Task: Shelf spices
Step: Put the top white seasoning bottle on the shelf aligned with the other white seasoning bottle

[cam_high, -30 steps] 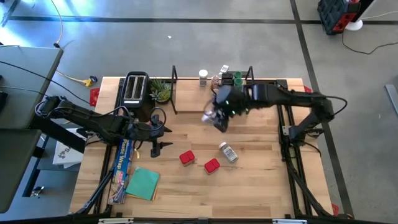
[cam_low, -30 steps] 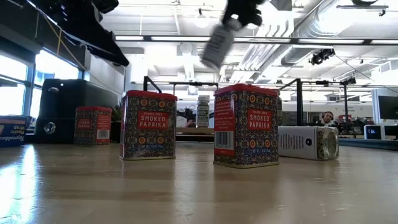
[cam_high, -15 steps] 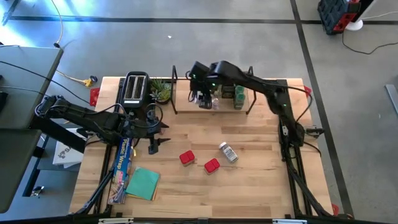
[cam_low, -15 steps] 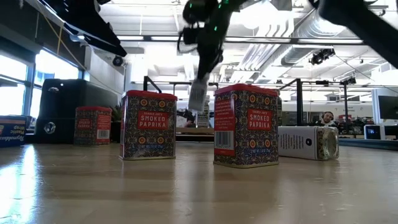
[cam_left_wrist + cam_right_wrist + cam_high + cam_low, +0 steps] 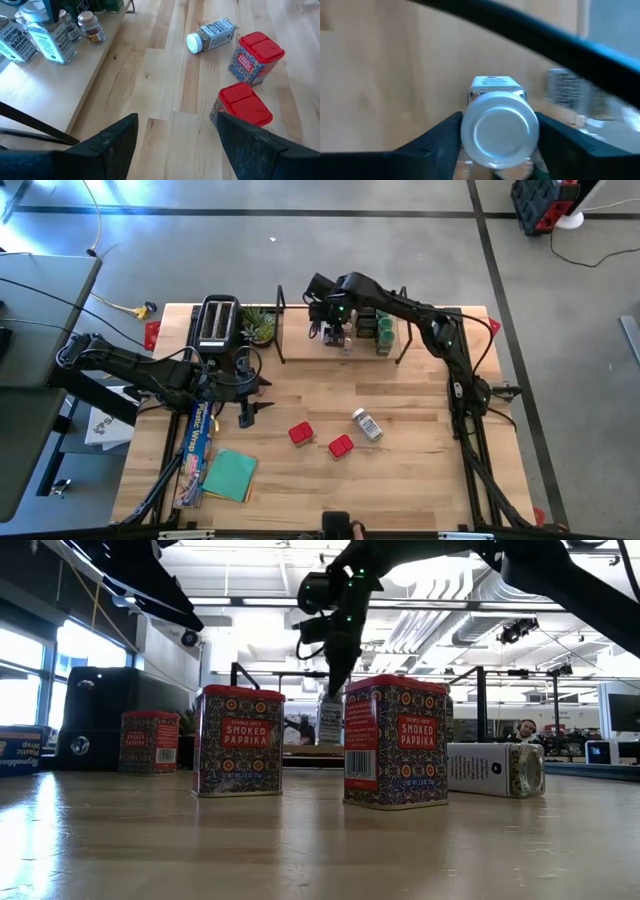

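Over on the shelf [image 5: 300,350] at the back of the tabletop [image 5: 400,470], the right gripper [image 5: 330,332] reaches down with a white-lidded spice jar [image 5: 499,127] between its fingers; from the wrist camera the round lid fills the gap, a finger to either side. Whether the pads press the jar or have let go I cannot tell. The jar stands upright on the board beside other jars, with green-lidded jars [image 5: 383,330] near the far end.

The left gripper [image 5: 175,145] hangs wide open over the tabletop near the toaster [image 5: 218,320], holding nothing.

Four spices remain out on the tabletop: three red paprika tins [image 5: 300,433] [image 5: 341,446] standing, and one clear jar [image 5: 367,424] lying on its side just beside two of them.

The jars look small, light and rigid, probably glass, so smooth and a little slippery; a firm pinch across the body just under the lid should hold. The lying jar may roll, so I would take it across its width. The tins are boxy, flat-sided and stiff; opposite flat faces offer the safest hold.
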